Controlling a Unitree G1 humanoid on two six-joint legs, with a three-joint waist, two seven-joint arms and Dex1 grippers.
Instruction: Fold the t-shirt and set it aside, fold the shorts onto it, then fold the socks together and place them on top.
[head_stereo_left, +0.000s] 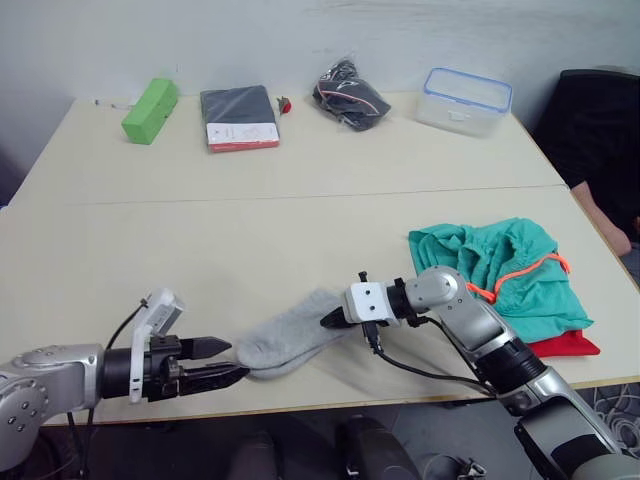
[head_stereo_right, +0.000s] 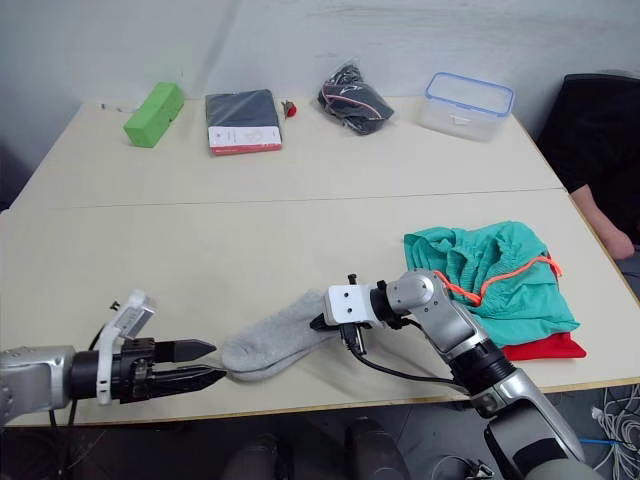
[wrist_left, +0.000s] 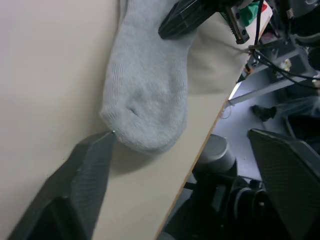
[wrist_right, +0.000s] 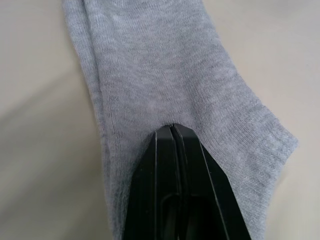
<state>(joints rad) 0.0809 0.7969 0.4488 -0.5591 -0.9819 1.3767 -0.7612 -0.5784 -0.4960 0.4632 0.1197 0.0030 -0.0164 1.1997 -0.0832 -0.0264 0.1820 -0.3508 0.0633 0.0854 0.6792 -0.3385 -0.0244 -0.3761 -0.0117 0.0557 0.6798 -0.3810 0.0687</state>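
The light grey socks (head_stereo_left: 288, 340) lie flat near the table's front edge, one over the other. My right gripper (head_stereo_left: 330, 319) is shut, and its tips rest on the socks' cuff end (wrist_right: 200, 90). My left gripper (head_stereo_left: 236, 361) is open at the toe end, with one finger (wrist_left: 87, 172) touching the toe. To the right, the teal-green shorts (head_stereo_left: 500, 270) with an orange drawstring lie bunched on the red t-shirt (head_stereo_left: 568, 346). Just a red edge of the shirt shows beneath them.
Along the table's back edge are a green box (head_stereo_left: 150, 110), a dark packaged garment (head_stereo_left: 238, 117), a black bagged item (head_stereo_left: 350, 94) and a clear container with a blue rim (head_stereo_left: 466, 100). A person's arm (head_stereo_left: 605, 225) rests at the right edge.
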